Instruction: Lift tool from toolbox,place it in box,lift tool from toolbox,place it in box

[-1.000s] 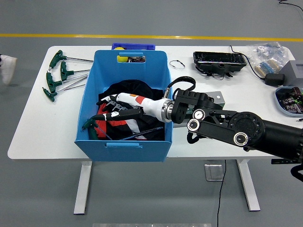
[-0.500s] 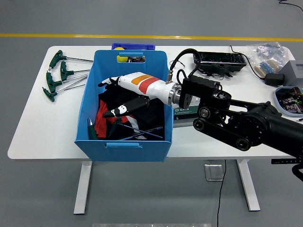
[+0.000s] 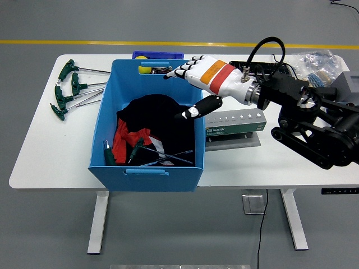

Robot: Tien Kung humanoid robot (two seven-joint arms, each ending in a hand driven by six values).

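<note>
**Right hand raised over the blue box, holding nothing**

Grey floor with a yellow line runs behind the white counter point(image 3: 45, 157), and on it we see the blue box point(image 3: 147, 134) standing left of centre. Inside the box lie green-handled T-shaped tools point(image 3: 136, 151) near the front wall, their thin shafts crossing over a heap of black and red cloth point(image 3: 151, 126). More green-handled tools point(image 3: 67, 89) lie on the counter to the left of the box, well outside it.

We see the right hand point(image 3: 193, 75) above the box's far right corner, clear of the contents. Its white back faces up, with an orange band near the wrist. The fingers point(image 3: 176, 72) stretch out toward the far wall of the box, loosely extended, and the black thumb point(image 3: 196, 108) hangs down over the right rim. Nothing is gripped in it.

Behind the wrist, the black right arm point(image 3: 314, 120) bends back across the right part of the counter, with a cable looping above it. Just beside the box on its right sits a grey-green tool case point(image 3: 233, 124) with a row of holes in its top. A black tray point(image 3: 263, 70) is partly hidden behind the arm, and a small blue bin point(image 3: 157, 55) with a yellow object shows behind the box. We cannot see the left arm.
</note>
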